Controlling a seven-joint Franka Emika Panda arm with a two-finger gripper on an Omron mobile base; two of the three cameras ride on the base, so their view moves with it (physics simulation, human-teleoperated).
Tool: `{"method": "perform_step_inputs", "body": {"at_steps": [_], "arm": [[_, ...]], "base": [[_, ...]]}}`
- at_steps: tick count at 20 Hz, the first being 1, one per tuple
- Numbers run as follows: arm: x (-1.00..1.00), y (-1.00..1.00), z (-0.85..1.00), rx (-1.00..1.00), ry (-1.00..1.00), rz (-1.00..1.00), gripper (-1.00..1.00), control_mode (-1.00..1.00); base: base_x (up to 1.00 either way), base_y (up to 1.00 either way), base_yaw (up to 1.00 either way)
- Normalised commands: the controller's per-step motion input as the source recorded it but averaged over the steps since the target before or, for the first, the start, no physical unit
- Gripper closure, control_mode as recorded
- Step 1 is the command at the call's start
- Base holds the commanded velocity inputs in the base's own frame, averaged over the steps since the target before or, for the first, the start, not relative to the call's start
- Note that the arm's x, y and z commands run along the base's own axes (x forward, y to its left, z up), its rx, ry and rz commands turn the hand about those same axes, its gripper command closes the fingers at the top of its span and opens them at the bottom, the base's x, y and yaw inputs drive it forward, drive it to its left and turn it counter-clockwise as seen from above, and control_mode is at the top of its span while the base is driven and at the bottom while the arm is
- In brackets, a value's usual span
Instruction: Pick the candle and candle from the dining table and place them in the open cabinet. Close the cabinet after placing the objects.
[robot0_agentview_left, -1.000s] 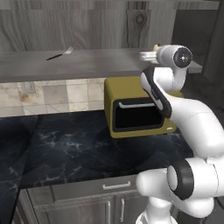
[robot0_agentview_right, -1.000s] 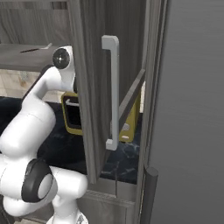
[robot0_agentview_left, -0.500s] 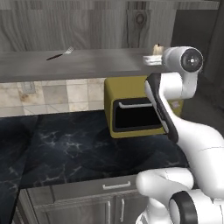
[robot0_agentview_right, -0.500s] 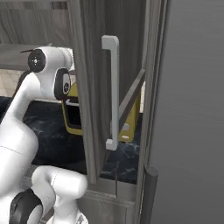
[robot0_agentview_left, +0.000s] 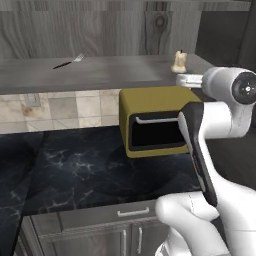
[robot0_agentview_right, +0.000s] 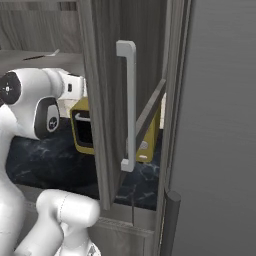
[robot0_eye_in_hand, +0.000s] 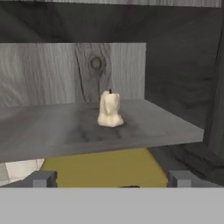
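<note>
Cream candle (robot0_eye_in_hand: 110, 109) upright on cabinet (robot0_eye_in_hand: 144, 127) shelf, pincer (robot0_eye_in_hand: 111, 178) wide apart, empty.

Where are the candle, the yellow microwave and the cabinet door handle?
candle (robot0_eye_in_hand: 110, 109): hand view, middle of its body.
yellow microwave (robot0_agentview_left: 155, 100): left base view, its top.
cabinet door handle (robot0_agentview_right: 130, 105): right base view, its vertical bar.

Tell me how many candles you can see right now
1. The candle stands upright on the cabinet shelf, near its right end, above the yellow microwave. A second could be hidden out of view.
</note>
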Motion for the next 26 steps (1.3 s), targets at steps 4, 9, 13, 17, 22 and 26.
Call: {"method": "perform_step_inputs", "body": {"at_steps": [4,9,13,17,22,26], "arm": [[-0.66,0.00,-0.01,0.10,0.12,-0.04,-1.00,-1.00],[-0.34,0.00,-0.11,0.08,0.22,-0.02,-1.00,-1.00],[-0.16,0.00,-0.08,0.02,0.13,0.00,-1.00,-1.00],[-0.10,0.06,-0.17,0.00,0.01,0.00,-1.00,-1.00],[-0.10,0.14,-0.33,0.00,0.00,0.00,-1.00,-1.00],[-0.14,0.18,-0.43,0.00,0.00,0.00,-1.00,-1.00]], "base": [[0.00,0.00,0.00],[0.00,0.00,0.00],[0.00,0.00,0.00],[0.00,0.00,0.00],[0.00,0.00,0.00],[0.00,0.00,0.00]]}}
